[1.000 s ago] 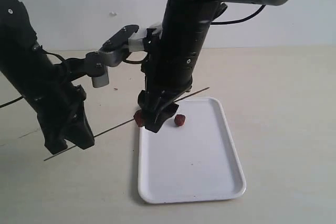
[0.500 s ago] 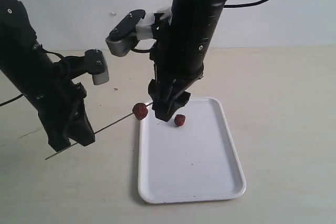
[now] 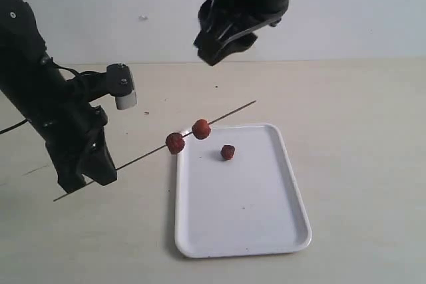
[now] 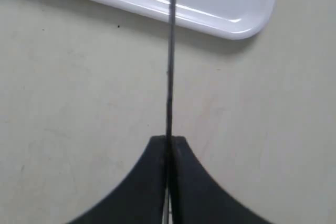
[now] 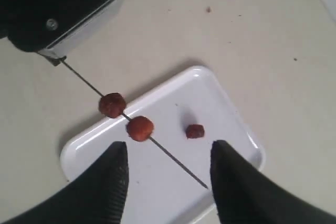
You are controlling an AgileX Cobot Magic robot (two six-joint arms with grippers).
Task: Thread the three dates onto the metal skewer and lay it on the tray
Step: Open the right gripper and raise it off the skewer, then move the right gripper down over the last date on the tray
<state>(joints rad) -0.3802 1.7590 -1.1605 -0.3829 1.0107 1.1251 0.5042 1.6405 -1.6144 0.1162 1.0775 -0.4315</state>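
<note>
You have two on: the first date (image 3: 175,142) and second date (image 3: 201,129) ride the metal skewer (image 3: 226,115), pinched by your left end effector (image 4: 169,142), lower left in the exterior view. The third date (image 3: 227,152) lies loose on the tray (image 3: 253,217), still to thread. Your right end effector (image 5: 167,150) hangs spread and empty, top centre.

The pale beige counter (image 3: 359,164) carries a white tray (image 3: 246,217), lying flat with its long sides running away from the exterior camera. A small dark speck (image 3: 215,86) sits on the counter beyond the tray.
</note>
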